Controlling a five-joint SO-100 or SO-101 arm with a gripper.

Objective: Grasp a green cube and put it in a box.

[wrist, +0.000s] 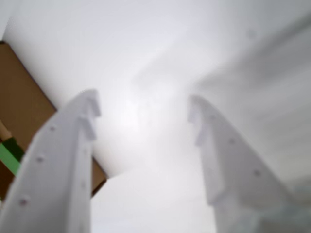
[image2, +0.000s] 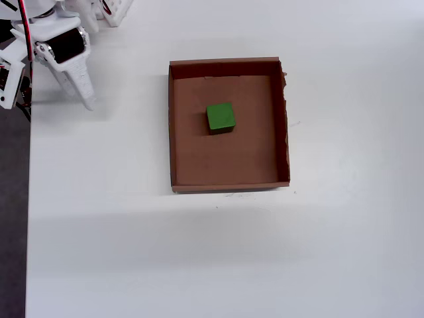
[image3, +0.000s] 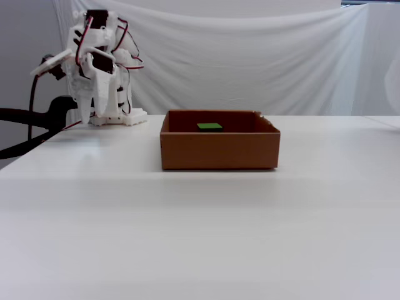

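The green cube (image2: pixel 220 117) lies flat on the floor of the brown cardboard box (image2: pixel 225 68), a little back of its middle. In the fixed view only the top of the cube (image3: pixel 209 126) shows above the box (image3: pixel 219 150) wall. My gripper (image2: pixel 59 99) hangs over the table's far left corner, well away from the box. In the wrist view the gripper (wrist: pixel 143 107) is open, its white fingers spread wide with nothing between them. At that view's left edge, a corner of the box (wrist: pixel 24 102) and a sliver of the cube (wrist: pixel 9 155) show.
The arm's white base (image3: pixel 115 115) stands at the back left of the white table. The table's left edge (image2: pixel 28 199) runs close beside the gripper, with dark floor beyond. A white cloth backdrop (image3: pixel 250 56) hangs behind.
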